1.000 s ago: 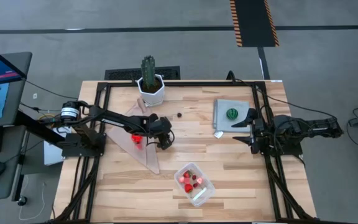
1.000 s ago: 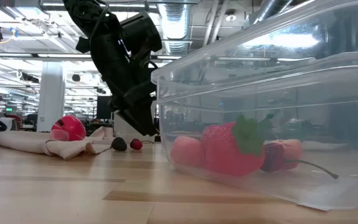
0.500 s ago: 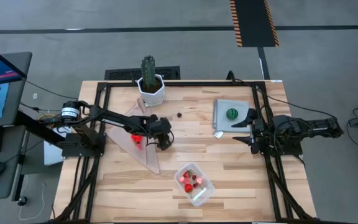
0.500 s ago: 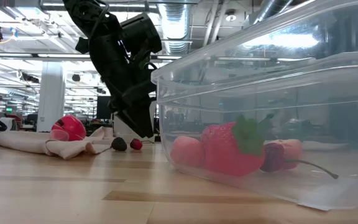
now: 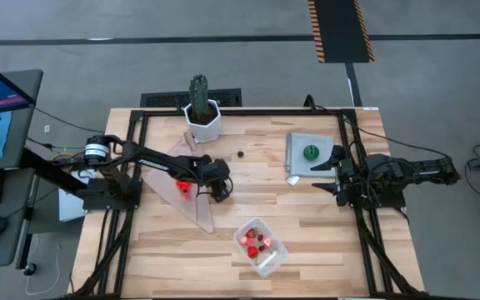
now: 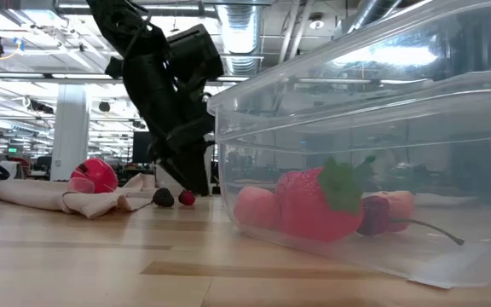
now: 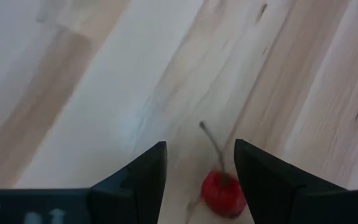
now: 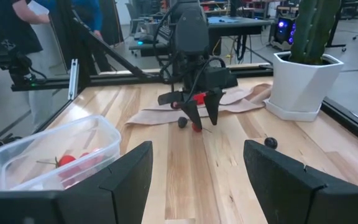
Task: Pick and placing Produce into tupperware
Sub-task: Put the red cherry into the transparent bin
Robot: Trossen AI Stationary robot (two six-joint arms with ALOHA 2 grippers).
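Note:
My left gripper (image 7: 199,147) is open and points down at the table, just right of the beige cloth (image 5: 192,202). One finger stands on each side of a small red cherry (image 7: 222,191) that lies on the wood with its stem pointing away. In the low view the cherry (image 6: 186,198) lies beside a dark berry (image 6: 164,198) under the gripper (image 6: 193,182). A red tomato-like piece (image 5: 183,185) sits on the cloth. The clear tupperware (image 5: 261,246) holds several red pieces, among them a strawberry (image 6: 318,205). The green striped ball (image 5: 311,152) rests on a grey mat. My right gripper (image 5: 338,175) waits open at the table's right.
A cactus in a white pot (image 5: 201,112) stands at the far edge. Another dark berry (image 5: 240,153) lies on the wood near the table's middle. The grey mat (image 5: 298,154) lies by the right arm. A person (image 8: 17,31) stands beyond the table's left side.
My left gripper has sunk a little toward the table, over the cherry, and stays open. Nothing else has moved.

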